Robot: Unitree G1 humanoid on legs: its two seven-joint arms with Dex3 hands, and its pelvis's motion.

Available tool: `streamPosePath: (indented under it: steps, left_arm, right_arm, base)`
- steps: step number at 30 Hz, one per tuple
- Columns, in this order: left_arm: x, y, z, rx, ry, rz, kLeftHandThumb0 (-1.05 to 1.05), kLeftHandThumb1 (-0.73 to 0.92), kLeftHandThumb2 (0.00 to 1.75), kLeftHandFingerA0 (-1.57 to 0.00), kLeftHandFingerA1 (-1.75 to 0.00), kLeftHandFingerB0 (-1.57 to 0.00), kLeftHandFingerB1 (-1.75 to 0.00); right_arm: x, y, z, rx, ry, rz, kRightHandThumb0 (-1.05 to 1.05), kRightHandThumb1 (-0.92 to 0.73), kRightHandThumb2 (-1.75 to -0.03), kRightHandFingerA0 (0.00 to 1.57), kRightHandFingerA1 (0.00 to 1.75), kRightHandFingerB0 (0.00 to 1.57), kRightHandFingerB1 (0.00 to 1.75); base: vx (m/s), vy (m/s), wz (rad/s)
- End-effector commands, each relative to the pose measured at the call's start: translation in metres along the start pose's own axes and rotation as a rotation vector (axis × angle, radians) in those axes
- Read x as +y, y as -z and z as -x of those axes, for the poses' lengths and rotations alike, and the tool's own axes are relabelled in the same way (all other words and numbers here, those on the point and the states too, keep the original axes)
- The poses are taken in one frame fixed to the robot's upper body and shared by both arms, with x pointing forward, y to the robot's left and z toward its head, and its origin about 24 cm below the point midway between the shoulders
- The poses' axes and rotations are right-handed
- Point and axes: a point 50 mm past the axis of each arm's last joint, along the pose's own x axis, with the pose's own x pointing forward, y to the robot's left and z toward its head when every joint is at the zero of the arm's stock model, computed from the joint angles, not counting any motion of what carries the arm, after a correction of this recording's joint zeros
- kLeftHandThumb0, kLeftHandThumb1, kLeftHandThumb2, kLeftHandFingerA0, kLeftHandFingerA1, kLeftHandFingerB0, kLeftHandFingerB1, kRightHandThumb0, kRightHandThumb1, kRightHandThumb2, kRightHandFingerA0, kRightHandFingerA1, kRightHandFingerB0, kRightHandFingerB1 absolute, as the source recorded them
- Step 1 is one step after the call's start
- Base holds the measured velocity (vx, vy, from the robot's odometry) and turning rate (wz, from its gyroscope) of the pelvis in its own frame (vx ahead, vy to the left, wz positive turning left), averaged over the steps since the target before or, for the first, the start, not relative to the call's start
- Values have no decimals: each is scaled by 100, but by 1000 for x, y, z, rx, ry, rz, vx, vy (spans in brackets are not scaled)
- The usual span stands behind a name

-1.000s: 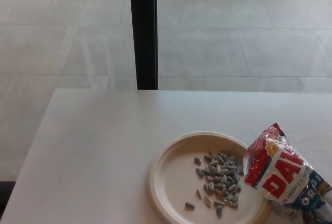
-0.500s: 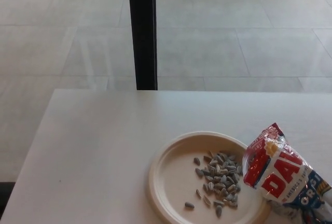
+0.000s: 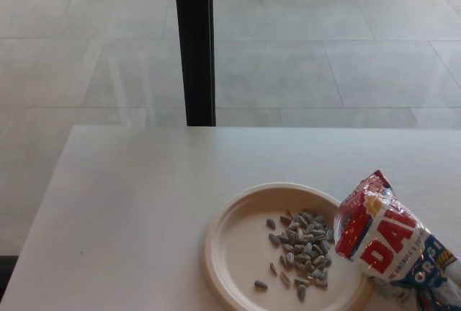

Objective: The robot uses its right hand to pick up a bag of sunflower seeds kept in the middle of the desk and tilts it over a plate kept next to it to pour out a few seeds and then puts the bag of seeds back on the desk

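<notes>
A red, white and blue bag of sunflower seeds [image 3: 385, 242] is tilted at the lower right, its open mouth leaning over the right rim of a cream plate [image 3: 238, 246]. A pile of grey seeds [image 3: 302, 250] lies on the right half of the plate, with a few loose ones nearer the front. The bag's lower end runs out of the picture at the bottom right corner. Neither of my hands shows in the head view, so what holds the bag is hidden.
The white desk [image 3: 130, 210] stretches left and back from the plate. Behind its far edge stands a black vertical post [image 3: 194, 44] against a grey tiled floor [image 3: 324, 52].
The whole picture has shifted slightly left, so the camera moved. The bag, plate and seeds keep the same arrangement.
</notes>
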Motion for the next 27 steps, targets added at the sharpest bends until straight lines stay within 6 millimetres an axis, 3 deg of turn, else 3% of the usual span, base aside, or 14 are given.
streamPosePath:
  steps: [1,8,10,11,12,17,18,19,20,21,24,25,26,27]
  left_arm:
    - [11,1,0,81,-79,19,-49,81,78,-12,-63,-3,-45]
    - [10,-3,-3,96,-73,82,-54,80,78,-13,-62,-1,-42]
    - [10,-6,-3,89,-55,12,-54,82,79,-14,-63,-1,-45]
    - [9,-5,-3,89,-53,47,-54,80,79,-12,-62,-2,-45]
    - [9,-5,-3,87,-51,55,-54,81,79,-9,-61,0,-41]
    - [10,-2,-1,92,-38,80,-52,80,80,-9,-60,0,-39]
    - [10,-2,-1,89,-36,80,-52,80,79,-8,-59,0,-38]
    - [10,-1,-1,94,-50,68,-53,81,77,-11,-59,0,-35]
    - [12,-2,0,95,-63,62,-53,80,77,-12,-61,-1,-41]
    - [12,-2,0,95,-63,62,-53,80,77,-12,-61,-1,-41]
    - [12,-7,-2,84,-43,24,-52,81,78,-14,-63,-1,-43]
    - [13,-11,-3,78,-51,10,-53,80,78,-18,-64,-2,-48]
    - [13,-14,-4,74,-49,23,-55,75,91,-18,-63,-5,-50]
    - [13,-14,-3,69,-45,17,-51,80,78,-13,-62,-3,-48]
  right_arm:
    - [10,10,1,-31,-67,-34,-52,-64,-62,7,30,13,25]
    - [13,15,1,-31,-114,38,-52,-66,-63,7,28,12,24]
    - [14,15,2,-35,-121,58,-52,-67,-63,6,29,11,23]
    - [15,15,2,-34,-131,73,-54,-49,-89,1,33,1,33]
    - [15,15,2,-38,-130,76,-53,-69,-60,1,32,10,26]
    - [12,13,2,-83,-37,145,-60,-62,-59,10,36,21,30]
    - [12,13,2,-77,-31,213,-35,-45,-100,1,52,0,48]
    - [11,13,2,-76,-35,215,-60,-65,-62,7,30,16,29]
    - [8,17,4,-61,-42,221,-35,-47,-101,1,52,0,49]
    - [8,17,4,-61,-42,221,-35,-47,-101,1,52,0,49]
    - [12,20,3,-55,-55,167,-34,-47,-101,1,52,0,48]
    - [17,21,2,-62,-34,179,-59,-62,-59,16,33,21,29]
    - [18,22,3,-75,-36,178,-58,-62,-59,22,38,22,29]
    - [18,22,3,-83,-26,197,-59,-62,-59,20,37,24,30]
  base:
    - [0,0,0]
    - [0,0,0]
    - [0,0,0]
    - [0,0,0]
    - [0,0,0]
    - [0,0,0]
    - [0,0,0]
    - [0,0,0]
    - [0,0,0]
    - [0,0,0]
    - [0,0,0]
    - [0,0,0]
    - [0,0,0]
    - [0,0,0]
